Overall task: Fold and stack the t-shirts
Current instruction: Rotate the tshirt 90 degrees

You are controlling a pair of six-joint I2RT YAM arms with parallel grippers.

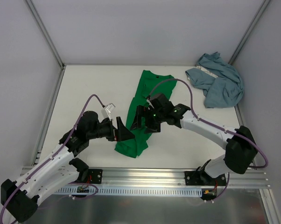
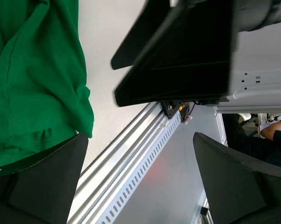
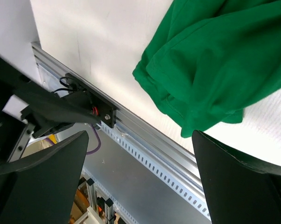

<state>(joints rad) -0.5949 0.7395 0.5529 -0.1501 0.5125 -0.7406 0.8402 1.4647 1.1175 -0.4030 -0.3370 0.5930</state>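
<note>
Matt cloth green tee [image 1: 150, 86], smooth wht table [image 1: 94, 88], alu rail [image 1: 145, 175]

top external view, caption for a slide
Left gripper and right gripper open at green t-shirt; blue-grey t-shirt crumpled far right.

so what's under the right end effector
The green t-shirt, lying as a long strip on the table. The open right end effector hangs over its lower half, empty. From above it covers that stretch of cloth; whether anything lies beneath the shirt is hidden.
</note>
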